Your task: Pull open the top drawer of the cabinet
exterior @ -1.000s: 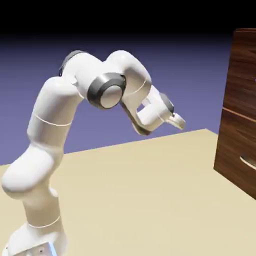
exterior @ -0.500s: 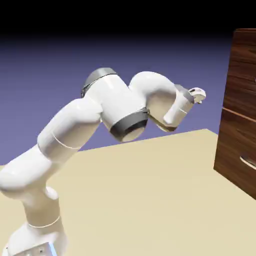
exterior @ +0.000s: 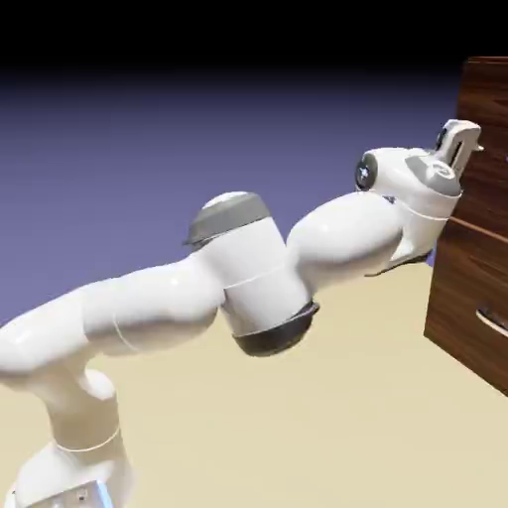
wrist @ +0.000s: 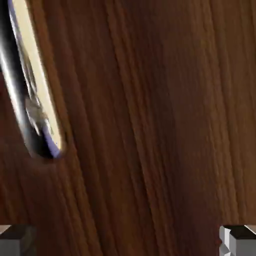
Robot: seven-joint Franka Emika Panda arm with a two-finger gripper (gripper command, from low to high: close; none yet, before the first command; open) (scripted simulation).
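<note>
In the exterior view we note the white arm (exterior: 248, 288) rising from the lower left and stretching almost level across the tan table (exterior: 298, 417) toward the right. Further right, its gripper (exterior: 458, 139) sits raised against the front of the cabinet (exterior: 476, 268), level with the top drawer (exterior: 486, 149); we cannot tell from here whether it touches the wood. The cabinet stands at the right edge, dark glossy walnut grain, cut off by the frame. A thin pale seam marks the bottom of the top drawer, which lies flush with the fronts below it. On a lower front (exterior: 474, 298) a curved silver handle (exterior: 491, 320) shows at the edge.

In the hand view, a silver handle (wrist: 30, 95) runs steeply down the left side, its lower end rounded, with dark shadow beside it. The rest of the frame is wood grain of the drawer front (wrist: 150, 125), seen very close. At the bottom corners we log the two grey fingertips (wrist: 237, 240), spread wide apart with only wood between them: fingers released, grasping nothing. The handle lies outside the gap, up and to the left.
</note>
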